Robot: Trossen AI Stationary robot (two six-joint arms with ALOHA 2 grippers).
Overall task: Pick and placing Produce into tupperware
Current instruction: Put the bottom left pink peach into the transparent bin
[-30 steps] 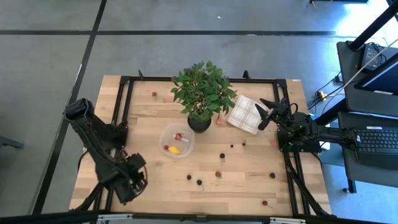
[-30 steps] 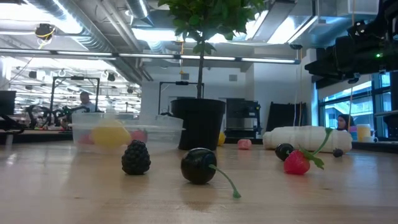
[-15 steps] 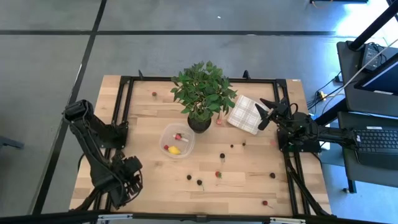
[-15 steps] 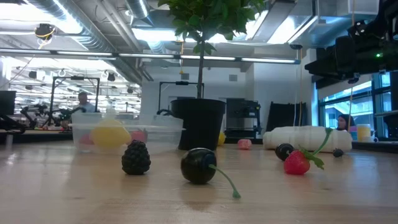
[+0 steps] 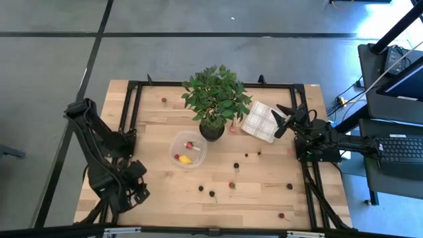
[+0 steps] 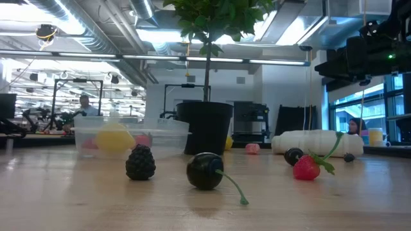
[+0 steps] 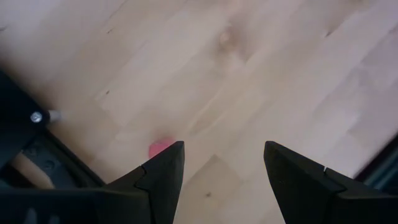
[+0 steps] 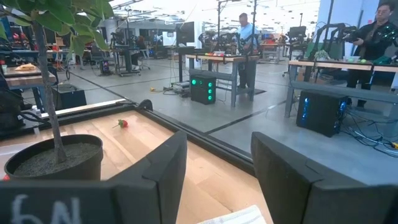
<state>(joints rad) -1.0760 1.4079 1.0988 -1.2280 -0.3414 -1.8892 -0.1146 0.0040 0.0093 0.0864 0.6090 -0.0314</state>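
Note:
The clear tupperware stands left of the table's middle, beside the plant pot, with a yellow piece and a red piece in it. It also shows in the low view. Loose produce lies on the wood: a blackberry, a dark cherry, a strawberry and others. My left gripper is open and empty above the near left corner, a pink piece below it. My right gripper is open and empty by the checked cloth.
A leafy potted plant stands at the far middle, and a white checked folded cloth lies to its right. A black metal frame runs along the table's edges. More small pieces lie near the front edge and the far left.
My left arm has drawn back toward the table's left edge, its gripper moving a little left over the near left corner. The produce and the tupperware have stayed where they were.

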